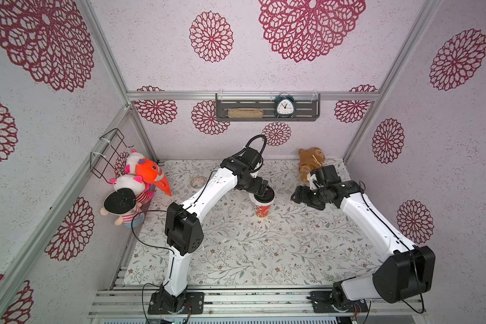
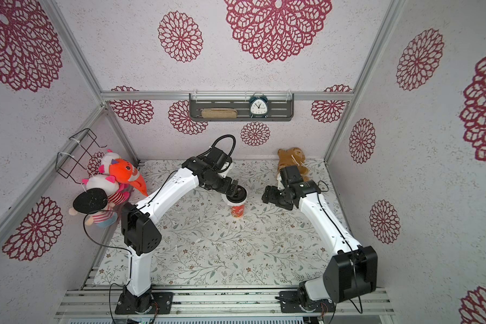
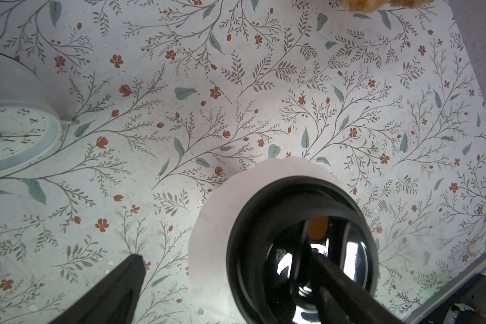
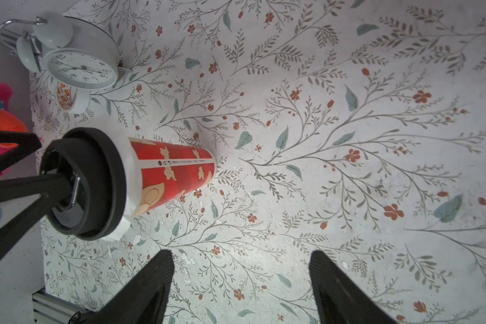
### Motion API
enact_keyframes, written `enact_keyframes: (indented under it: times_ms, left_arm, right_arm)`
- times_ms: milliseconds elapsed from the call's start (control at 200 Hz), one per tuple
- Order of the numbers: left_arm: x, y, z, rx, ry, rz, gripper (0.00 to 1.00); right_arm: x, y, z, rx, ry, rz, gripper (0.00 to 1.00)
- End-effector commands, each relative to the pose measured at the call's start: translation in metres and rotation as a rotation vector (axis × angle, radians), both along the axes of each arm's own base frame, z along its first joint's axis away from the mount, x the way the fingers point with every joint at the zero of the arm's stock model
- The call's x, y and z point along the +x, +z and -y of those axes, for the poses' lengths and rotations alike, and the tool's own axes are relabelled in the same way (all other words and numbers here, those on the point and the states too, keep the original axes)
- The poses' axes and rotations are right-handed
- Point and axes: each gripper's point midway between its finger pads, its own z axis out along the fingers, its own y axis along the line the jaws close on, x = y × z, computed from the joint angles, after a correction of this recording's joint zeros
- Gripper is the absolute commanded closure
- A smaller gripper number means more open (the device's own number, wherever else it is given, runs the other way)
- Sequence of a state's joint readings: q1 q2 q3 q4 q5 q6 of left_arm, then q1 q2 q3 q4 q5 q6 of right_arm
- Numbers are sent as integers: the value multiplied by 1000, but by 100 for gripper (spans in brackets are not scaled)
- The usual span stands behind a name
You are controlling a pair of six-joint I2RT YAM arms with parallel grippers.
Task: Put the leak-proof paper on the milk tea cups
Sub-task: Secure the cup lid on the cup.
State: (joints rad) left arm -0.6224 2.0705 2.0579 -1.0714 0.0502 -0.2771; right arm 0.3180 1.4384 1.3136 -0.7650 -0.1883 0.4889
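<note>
Floral-print tabletop [image 1: 264, 252] inside a booth with big red flower wallpaper, so yeah, busy background. Roughly mid-table, a bit toward the far side, the milk tea cup [image 1: 263, 211] stands upright. The leak-proof paper [image 3: 216, 224] is draped over its rim, with its white edge sticking out all around and folding down the red sides. The black lid [image 4: 101, 182] sits on top of that paper.

The left gripper [image 1: 264, 192] is right above the cup, jaws spread wide and not clamped on anything. In the left wrist view one finger [image 3: 118, 289] hangs out over bare table, clear of the paper, while the other reaches into the lid's recess. I can't tell if it's actually pressing down there.

The right gripper [image 4: 239, 266] hovers to the right of the cup, apart from it, jaws open and empty.

Other stuff: a white alarm clock [image 4: 82, 67] and a tape roll [image 1: 197, 181] are on the far-left part of the table. Plush toys [image 1: 141, 174] are piled at the left wall, and a brown plush [image 1: 310, 162] sits in the far right. A blue clock [image 1: 284, 108] is on the wall shelf.
</note>
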Motion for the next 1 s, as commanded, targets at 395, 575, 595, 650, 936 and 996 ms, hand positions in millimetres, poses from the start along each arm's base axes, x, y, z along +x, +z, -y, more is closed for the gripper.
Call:
enact_keyframes:
  times_ms: [395,575,595,650,936,996]
  left_arm:
    - [-25,-41,-18,136,-20,-107,5]
    - [-25,-41,-18,134,-21,-103,5]
    - [-25,-41,-18,135,-22,-103,5]
    - [-26,-43,-18,135,-23,-107,5]
    - [-29,-44,-20,138,-21,-112,5]
    - [-30,-45,-22,140,-20,-114,5]
  right_arm:
    - [37,6,-70,73,81,25,28]
    - [35,-5,-70,56,88,0,31]
    - [35,-6,-70,53,88,-2,31]
    - [34,-10,-69,42,87,-13,33]
    - [20,-49,-51,-104,96,-110,46]
    - [16,-59,-47,-132,104,-133,47]
